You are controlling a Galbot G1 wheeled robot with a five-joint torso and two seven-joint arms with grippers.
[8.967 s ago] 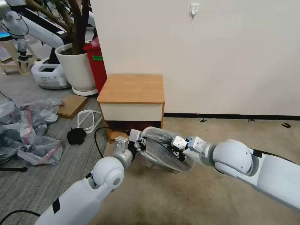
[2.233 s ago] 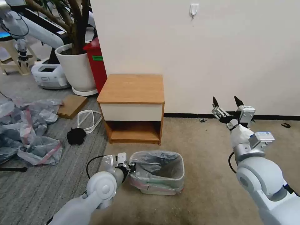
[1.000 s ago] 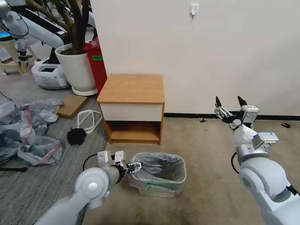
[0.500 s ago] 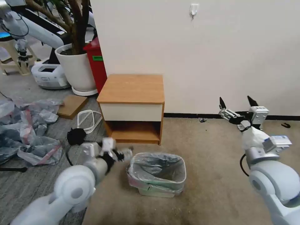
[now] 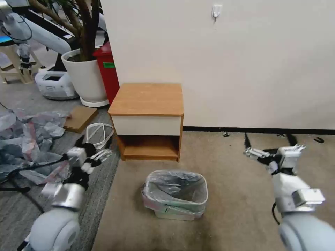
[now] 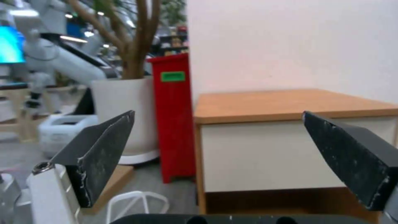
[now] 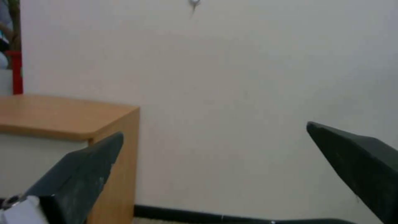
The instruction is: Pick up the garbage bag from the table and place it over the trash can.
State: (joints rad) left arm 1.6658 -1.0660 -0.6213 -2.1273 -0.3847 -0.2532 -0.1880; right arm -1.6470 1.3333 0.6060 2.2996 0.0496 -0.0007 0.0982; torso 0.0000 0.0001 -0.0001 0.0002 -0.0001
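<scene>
The counter (image 5: 146,99), a light-wood nightstand, stands bare-topped against the wall; just in front of it on the bare floor sits the trash can (image 5: 176,212), with the garbage bag (image 5: 174,188) draped over its rim and lining it. The lining looks done, so the step in hand is clearing away without snagging plastic. The left gripper (image 5: 94,151) and right gripper (image 5: 268,153) hover well apart from the can, jaws wide and empty.
</scene>
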